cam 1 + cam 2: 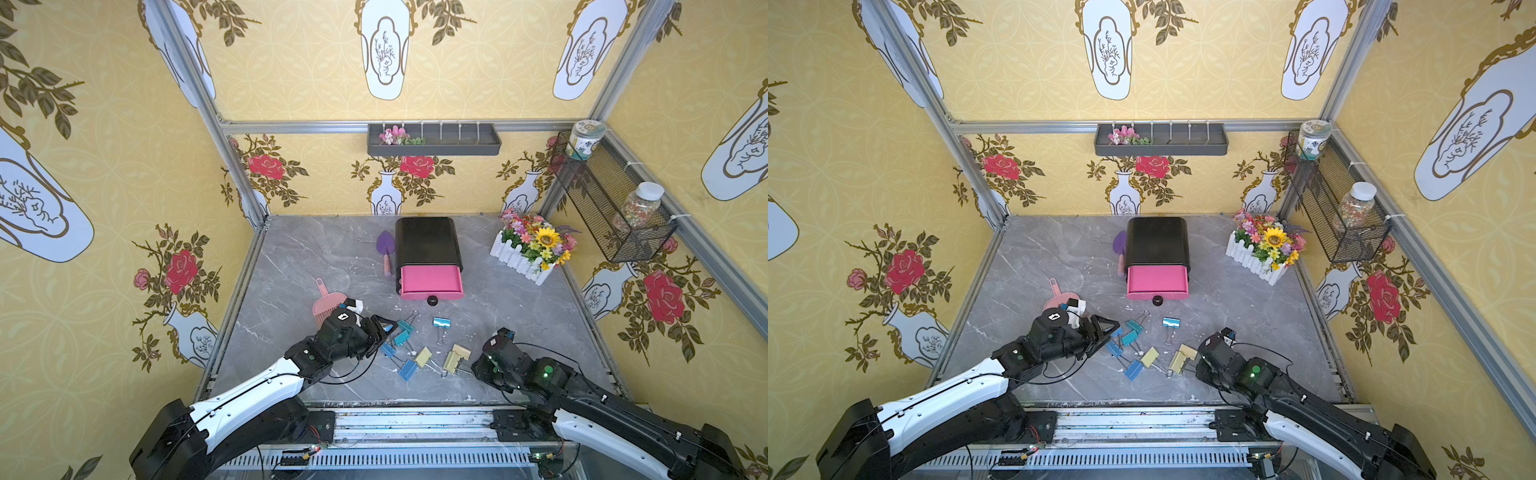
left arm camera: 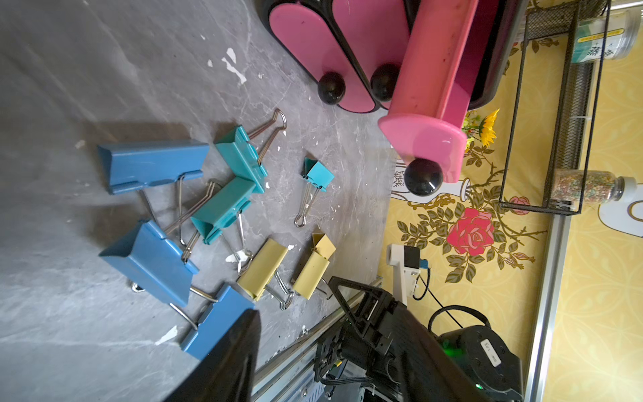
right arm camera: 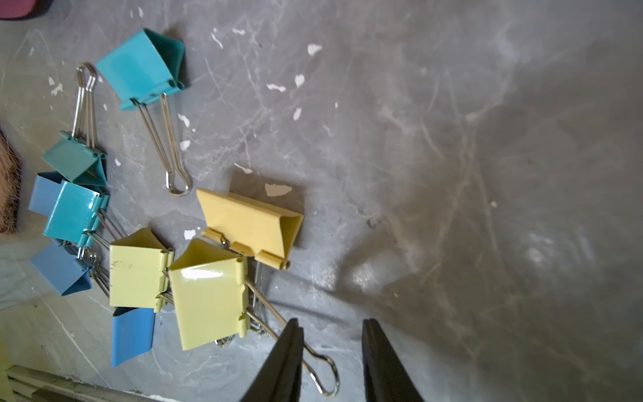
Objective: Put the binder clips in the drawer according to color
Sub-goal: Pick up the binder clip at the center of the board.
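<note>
The left pincer [image 1: 384, 328] hung low over the near-left edge of the binder clips [image 1: 407, 370], its jaws apart with nothing clamped between them. In both top views its tips sat just beside a blue clip [image 1: 1116, 332]. The right pincer [image 1: 473, 369] pointed at the pale yellow clips [image 1: 451, 361] from the other side, its fingers hidden under its own wrist. The clips lay scattered on the grey marble table [image 1: 311, 257]: teal ones toward the drawer, blue nearest the left arm, yellow nearest the right arm. One shiny teal clip [image 1: 441, 323] lay apart from the rest. The drawer [image 1: 428, 241] stood behind them near the back wall, its topmost pink tray [image 1: 431, 280] pulled out toward the arms. A pink dustpan [image 1: 328, 301] lay beside the left wrist. A purple trowel [image 1: 385, 246] lay just left of the cabinet, and a flower box [image 1: 528, 249] stood to its right.

In the left wrist view, one dark finger [image 2: 229, 358] stood in front of a blue clip, hiding part of it. The pulled-out tray jutted past the two shut ones, whose black knobs sat side by side.

In the right wrist view, that pincer's two fingers [image 3: 288, 358] stood apart. The wire loop of a yellow clip's handle [image 3: 327, 377] lay on the table in the gap, its shaft running behind one finger. I could not tell whether the finger touched it.
</note>
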`<state>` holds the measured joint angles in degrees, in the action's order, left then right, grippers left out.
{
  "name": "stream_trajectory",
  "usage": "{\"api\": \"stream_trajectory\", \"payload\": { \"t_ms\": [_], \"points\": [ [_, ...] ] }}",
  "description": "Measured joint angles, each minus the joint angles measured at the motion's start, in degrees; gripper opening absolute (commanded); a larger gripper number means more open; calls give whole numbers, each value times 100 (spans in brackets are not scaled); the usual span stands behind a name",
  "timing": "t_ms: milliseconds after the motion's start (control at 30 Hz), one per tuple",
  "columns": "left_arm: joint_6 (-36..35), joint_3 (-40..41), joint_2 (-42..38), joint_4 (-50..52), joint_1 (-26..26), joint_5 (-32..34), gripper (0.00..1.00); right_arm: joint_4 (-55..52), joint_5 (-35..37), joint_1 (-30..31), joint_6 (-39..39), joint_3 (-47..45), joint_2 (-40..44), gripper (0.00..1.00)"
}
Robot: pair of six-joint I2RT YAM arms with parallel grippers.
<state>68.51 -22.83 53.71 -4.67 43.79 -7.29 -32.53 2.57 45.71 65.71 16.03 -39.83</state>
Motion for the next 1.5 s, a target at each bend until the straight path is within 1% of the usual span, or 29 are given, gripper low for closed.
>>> {"api": "stream_trajectory", "payload": {
  "t_ms": [67, 200, 233, 333, 433, 633, 767, 967, 1267, 1433, 1500],
  "points": [
    [-2, 0, -4, 2, 0, 0, 66, 138, -94, 0, 4, -76, -15, 28],
    [-17, 0, -31, 2, 0, 0, 66, 433, -227, 4, 125, -232, 9, 27],
    [-17, 0, -46, 2, 0, 0, 66, 498, -260, 4, 160, -262, 15, 28],
    [-22, 0, -92, 4, 0, 0, 66, 686, -332, 9, 223, -343, 83, 36],
    [-42, 0, -118, 4, 0, 2, 66, 730, -404, 37, 286, -343, 160, 37],
    [-42, 2, -120, 4, 2, 2, 66, 1014, -553, 42, 306, -396, 195, 33],
    [-42, 2, -157, 4, 4, 2, 66, 1257, -693, 42, 310, -446, 2, 30],
    [-39, 17, -234, 4, 4, 4, 66, 1523, -833, 48, 348, -470, -293, 29],
    [-39, 63, -332, 24, 4, 26, 66, 1727, -1078, 52, 369, -623, -153, 25],
    [-35, 70, -337, 26, 4, 28, 66, 1963, -1235, 52, 476, -796, -59, 24],
    [-33, 72, -341, 26, 4, 31, 66, 2140, -1298, 52, 525, -866, -90, 21]
  ]
}}
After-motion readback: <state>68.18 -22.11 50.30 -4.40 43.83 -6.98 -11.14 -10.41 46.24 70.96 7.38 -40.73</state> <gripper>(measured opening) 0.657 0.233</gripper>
